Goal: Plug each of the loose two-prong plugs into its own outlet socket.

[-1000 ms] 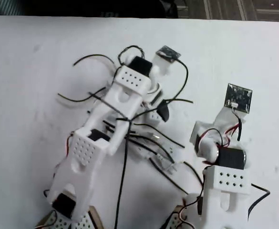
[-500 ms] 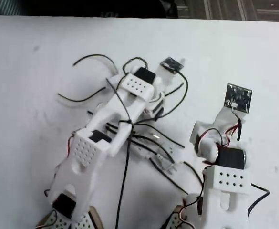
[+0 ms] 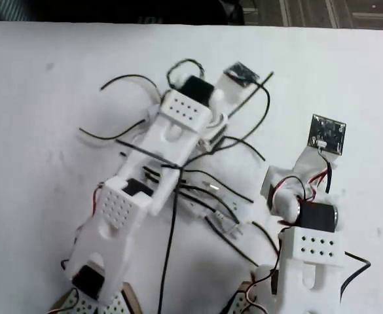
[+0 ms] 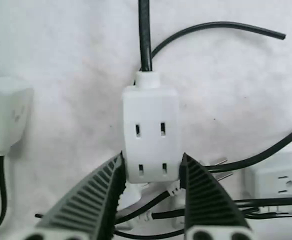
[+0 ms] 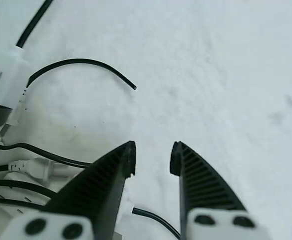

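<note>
Left wrist view: white outlet block (image 4: 150, 132) is held socket-face up just above the table (image 4: 61, 50), its near end pinched between the left gripper (image 4: 151, 161) fingers. Loose plug (image 4: 218, 169) just beside it among black cords (image 4: 220, 26). Right gripper (image 5: 152, 159) slightly parted, empty, over the table

Overhead camera looks down; both close wrist cameras perhaps share the cords (image 4: 145, 35).

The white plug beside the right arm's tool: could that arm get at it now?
Probably yes: the open right tool hangs close beside the white plug, with nothing between, though black cords crowd it.
</note>
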Motion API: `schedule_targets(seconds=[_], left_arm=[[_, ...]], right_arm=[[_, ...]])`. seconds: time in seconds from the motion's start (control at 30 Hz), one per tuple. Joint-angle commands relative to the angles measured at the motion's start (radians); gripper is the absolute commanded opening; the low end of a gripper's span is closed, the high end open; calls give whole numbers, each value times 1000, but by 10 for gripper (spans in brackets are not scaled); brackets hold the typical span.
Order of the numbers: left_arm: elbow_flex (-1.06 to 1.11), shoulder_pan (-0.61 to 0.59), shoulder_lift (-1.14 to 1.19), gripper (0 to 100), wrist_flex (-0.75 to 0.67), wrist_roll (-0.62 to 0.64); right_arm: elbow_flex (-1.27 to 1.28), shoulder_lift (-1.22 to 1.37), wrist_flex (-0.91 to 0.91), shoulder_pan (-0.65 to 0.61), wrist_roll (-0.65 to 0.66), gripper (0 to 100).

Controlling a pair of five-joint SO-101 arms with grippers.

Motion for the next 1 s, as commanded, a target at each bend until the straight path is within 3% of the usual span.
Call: schedule_targets(seconds=[0.0, 0.23, 0.43, 0.73, 0.97], left_arm=[[-11, -62, -137, 21, 23, -29], [379, -113, -470, 21, 18, -64], [758, -220, -816, 21, -8, -173], [1407, -469, -1063, 21, -321, -338], [1680, -495, -1087, 21, -522, -388]], right_arm=[[-43, -25, 4, 8, 2, 126], [-43, -24, 5, 7, 2, 126], [-41, -18, 19, -48, 2, 126], [-18, -15, 13, -133, 0, 129], [-5, -15, 12, -182, 0, 130]])
